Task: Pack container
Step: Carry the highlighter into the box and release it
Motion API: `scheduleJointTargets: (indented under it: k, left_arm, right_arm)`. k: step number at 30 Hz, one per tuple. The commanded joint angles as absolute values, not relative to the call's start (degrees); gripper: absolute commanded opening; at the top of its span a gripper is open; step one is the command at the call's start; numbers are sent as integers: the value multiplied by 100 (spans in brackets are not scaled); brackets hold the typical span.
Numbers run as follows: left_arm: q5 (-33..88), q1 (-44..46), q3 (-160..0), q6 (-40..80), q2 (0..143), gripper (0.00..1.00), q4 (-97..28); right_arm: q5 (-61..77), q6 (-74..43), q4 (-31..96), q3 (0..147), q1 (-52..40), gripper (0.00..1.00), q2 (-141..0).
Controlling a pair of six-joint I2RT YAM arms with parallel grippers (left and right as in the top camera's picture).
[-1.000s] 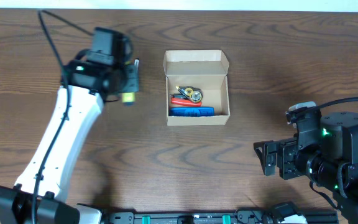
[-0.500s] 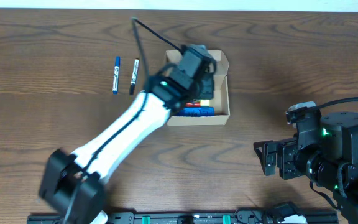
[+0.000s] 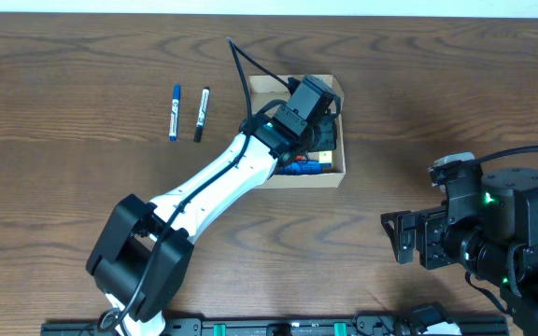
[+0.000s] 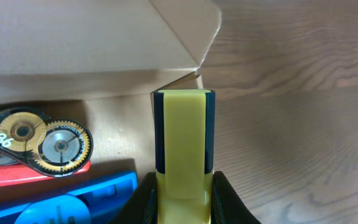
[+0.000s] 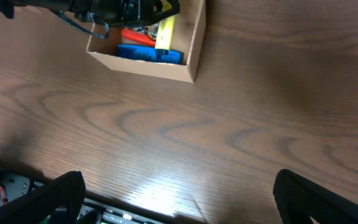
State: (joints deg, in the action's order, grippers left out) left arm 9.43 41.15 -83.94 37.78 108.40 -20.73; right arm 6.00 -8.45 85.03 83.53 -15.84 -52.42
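The container [image 3: 318, 178] sits at upper centre of the overhead frame, its lid flap open. The left gripper [image 4: 182, 196] hangs over the box's right end, jaws clamped narrowly on a yellow marker [image 4: 182, 124], above a correction tape roller [image 4: 42, 143] and a blue case [image 4: 73, 199]. The right gripper [image 3: 395, 238], at lower right, gapes wide and holds nothing.

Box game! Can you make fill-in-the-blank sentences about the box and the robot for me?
The left end effector grips a ____ marker over the box.
____ pens lie on the table outside the box.
The right end effector stands wide ____.
The case inside the box is ____.
Missing words: yellow, two, open, blue.
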Motion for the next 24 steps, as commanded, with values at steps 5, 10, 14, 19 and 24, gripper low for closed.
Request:
scheduleJointTargets:
  k: [5, 10, 14, 19, 24]
  left_arm:
    - [1135, 4128, -8455, 3903, 11054, 11, -1979]
    - [1238, 4128, -8453, 3900, 11063, 19, -1900]
    - [1258, 4128, -8455, 3900, 11063, 38, -1896]
    - [1529, 4121, -8482, 3887, 11045, 40, -1876]
    - [1894, 4086, -8624, 3708, 10787, 38, -2069]
  right_arm:
    - [624, -764, 8510, 8357, -1621, 99, -5240]
    - [624, -764, 8510, 8357, -1621, 99, -5240]
    - [624, -764, 8510, 8357, -1621, 99, -5240]
    - [624, -764, 8510, 8357, -1621, 99, -5240]
    - [624, -764, 8510, 8357, -1621, 99, -5240]
